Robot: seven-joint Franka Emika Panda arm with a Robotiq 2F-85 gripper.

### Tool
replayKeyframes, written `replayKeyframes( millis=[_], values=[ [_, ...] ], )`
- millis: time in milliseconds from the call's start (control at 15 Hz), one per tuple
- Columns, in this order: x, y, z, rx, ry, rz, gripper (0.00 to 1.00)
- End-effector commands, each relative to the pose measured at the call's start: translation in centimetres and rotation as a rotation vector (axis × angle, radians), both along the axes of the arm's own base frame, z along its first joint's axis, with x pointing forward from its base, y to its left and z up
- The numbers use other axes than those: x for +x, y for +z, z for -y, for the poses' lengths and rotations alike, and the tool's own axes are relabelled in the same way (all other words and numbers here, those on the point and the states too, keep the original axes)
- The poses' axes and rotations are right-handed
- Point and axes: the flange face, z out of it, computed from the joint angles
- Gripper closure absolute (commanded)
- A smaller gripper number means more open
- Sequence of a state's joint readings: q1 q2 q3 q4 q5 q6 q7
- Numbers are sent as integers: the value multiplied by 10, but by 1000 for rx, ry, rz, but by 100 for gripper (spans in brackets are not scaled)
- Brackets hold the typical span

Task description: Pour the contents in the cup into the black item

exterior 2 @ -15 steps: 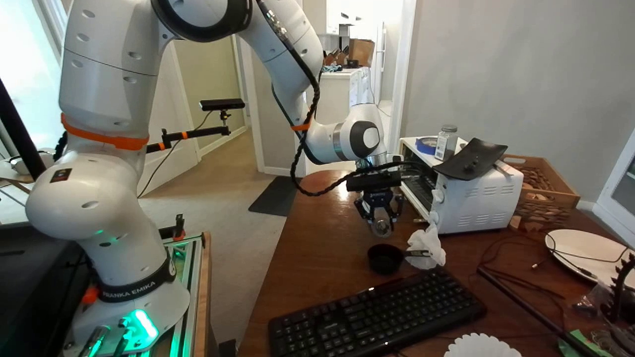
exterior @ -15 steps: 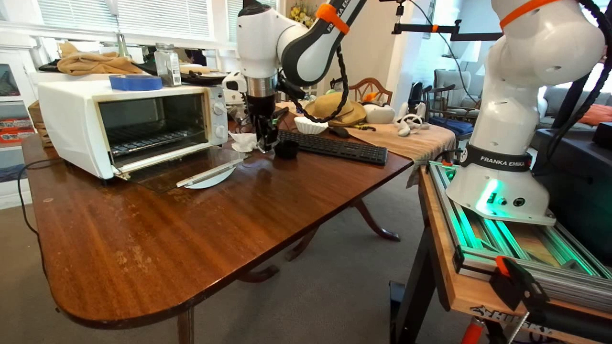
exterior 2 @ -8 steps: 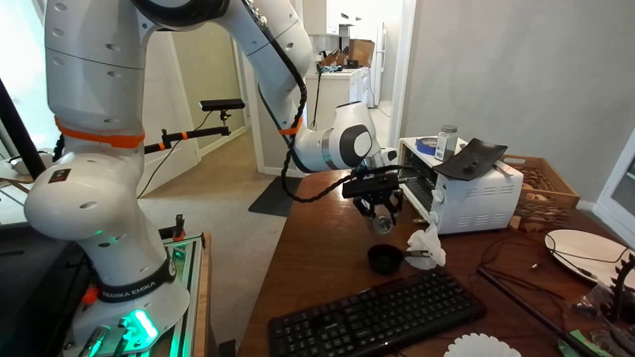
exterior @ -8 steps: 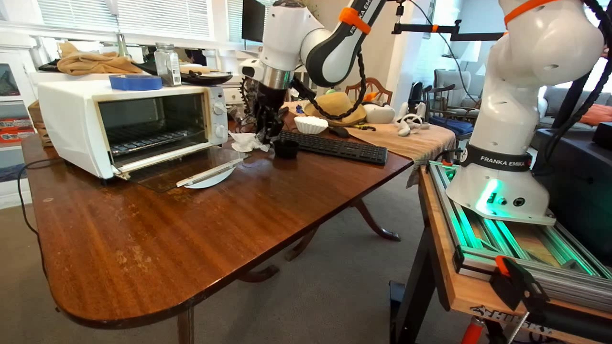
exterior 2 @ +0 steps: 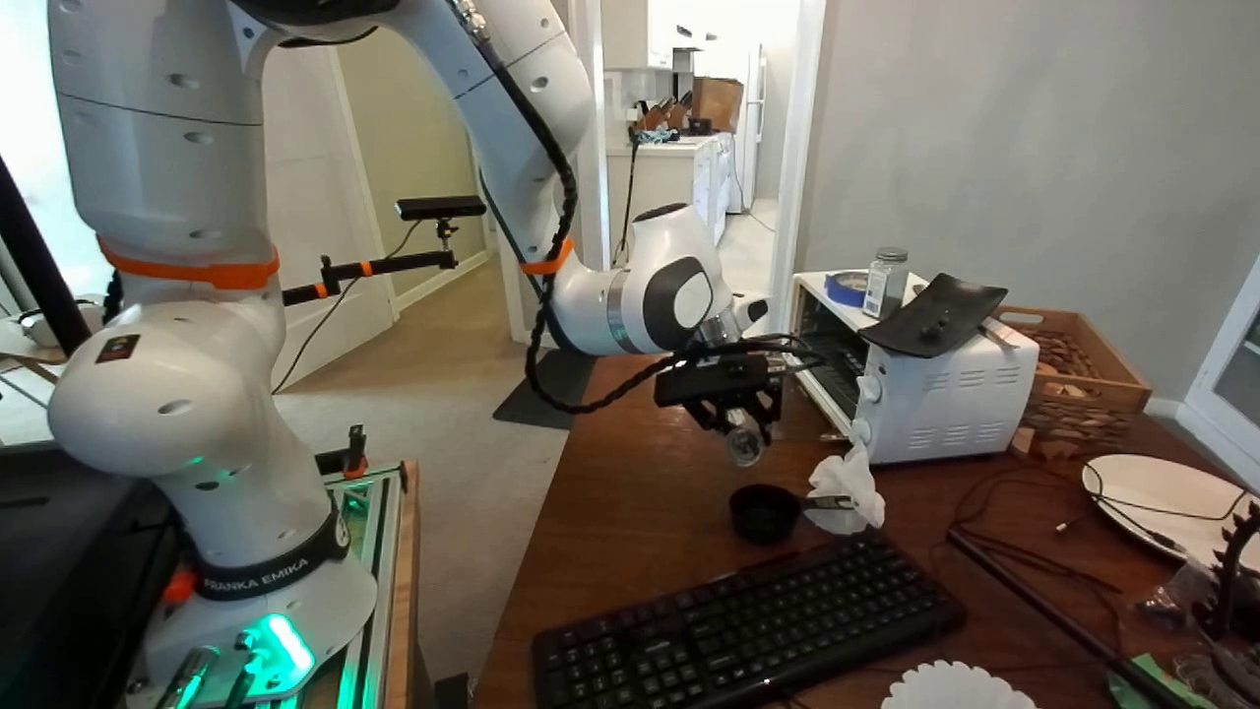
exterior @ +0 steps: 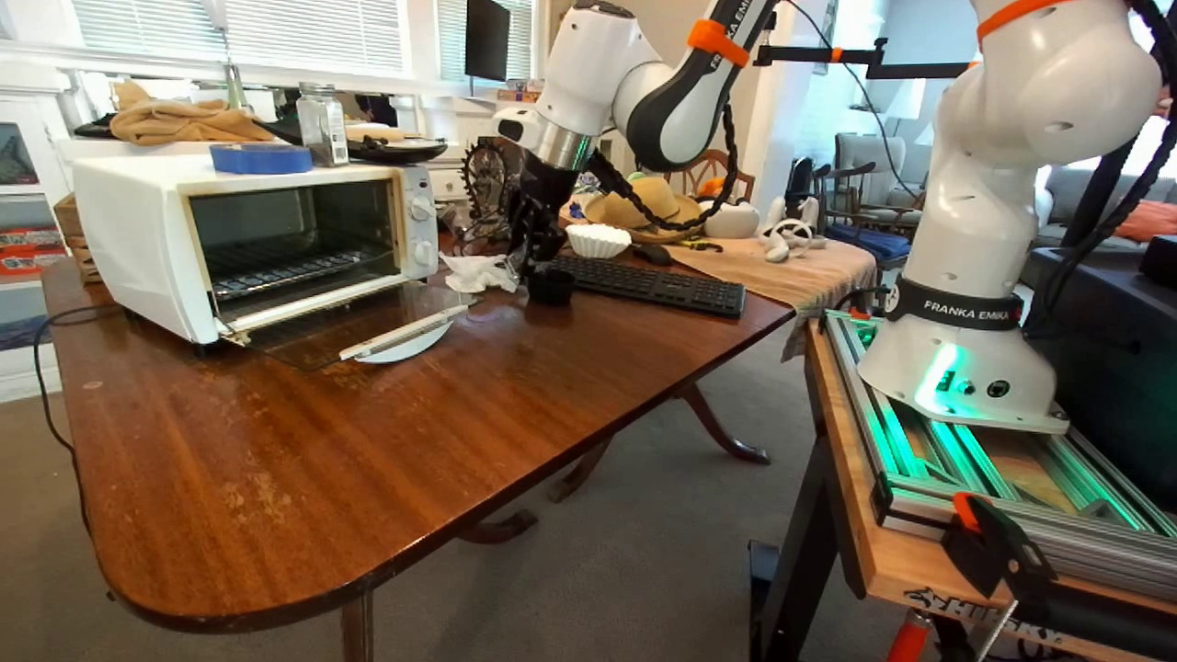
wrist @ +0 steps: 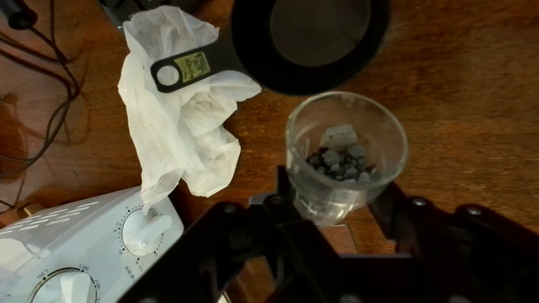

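Before me stands a wooden table (exterior: 349,441), and above it bends the white robot arm (exterior 2: 182,384). The toaster oven (exterior 2: 950,394) has its door lowered; a black keyboard (exterior 2: 748,625) lies apart from it. The gripper (wrist: 334,191) is closed, its fingers separated only by the width of its load. Between oven and keyboard is a crumpled tissue (wrist: 168,134), under the handle (wrist: 219,57) of the black measuring cup (wrist: 294,78). The load is the glass cup (wrist: 324,191), held in the air near the measuring cup, with small grey and dark stone-like pieces (wrist: 343,166) inside.
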State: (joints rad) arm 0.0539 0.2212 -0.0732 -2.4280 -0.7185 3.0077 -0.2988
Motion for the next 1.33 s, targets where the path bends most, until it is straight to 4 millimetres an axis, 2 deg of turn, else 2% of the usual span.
replayKeyframes(
  millis=[0,200,267,533,600,1267],
  values=[
    [-20,0,10,21,-3,17,77],
    [-21,-5,16,3,12,-14,77],
    [-14,-8,14,8,-7,-9,52],
    [-15,-8,14,4,3,-11,52],
    [-15,-8,14,4,3,-11,77],
    [-14,-9,34,44,5,36,77]
  ],
)
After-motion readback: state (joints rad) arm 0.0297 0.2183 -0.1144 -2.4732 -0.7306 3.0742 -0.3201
